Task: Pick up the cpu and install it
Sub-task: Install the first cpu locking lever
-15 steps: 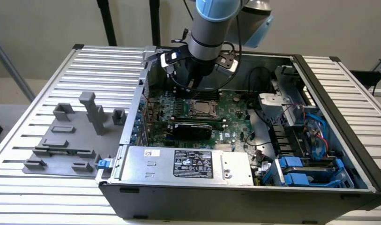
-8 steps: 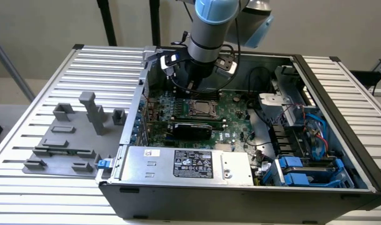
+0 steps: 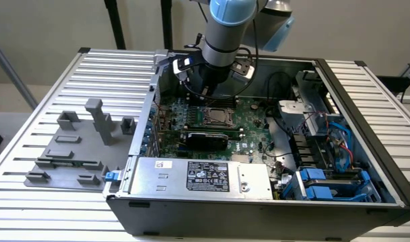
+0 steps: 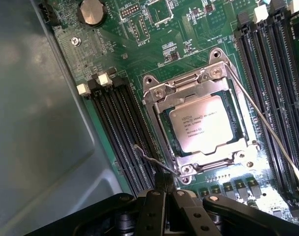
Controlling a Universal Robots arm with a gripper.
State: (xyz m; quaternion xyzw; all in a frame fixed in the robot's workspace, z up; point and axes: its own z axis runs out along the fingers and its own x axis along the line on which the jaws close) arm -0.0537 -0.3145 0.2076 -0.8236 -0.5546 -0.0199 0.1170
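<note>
The cpu (image 4: 201,124) lies flat inside the socket frame (image 4: 159,101) on the motherboard (image 4: 154,39). The pincer (image 4: 164,204) hovers just above it, holding nothing, its jaws shut. The chip looks light, stiff and fragile, best gripped by opposite edges.
</note>
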